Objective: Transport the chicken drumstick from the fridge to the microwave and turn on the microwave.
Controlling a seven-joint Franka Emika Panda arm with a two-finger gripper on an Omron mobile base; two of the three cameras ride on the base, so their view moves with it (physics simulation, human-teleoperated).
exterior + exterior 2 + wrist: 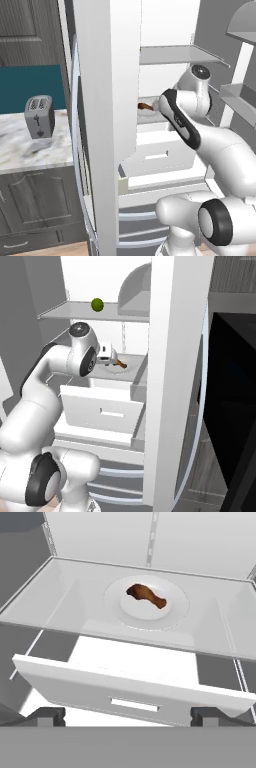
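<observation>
The arm is reaching into the open fridge (125, 75), and the gripper (127, 714) hangs over the pulled-out white drawer (130, 694), jaws spread wide with nothing between them. Up at twelve o'clock from the gripper in the hand view, the chicken drumstick (146, 595) lies on a white plate (175, 609) on the glass shelf (60, 607), well clear of both fingertips (47, 716). From the right base view the drumstick (121, 363) sits just past the hand, toward three o'clock. A green round fruit (97, 304) rests on the shelf above. Out at nine o'clock in the left base view, a grey toaster (39, 116) stands on the marble surface (20, 150).
</observation>
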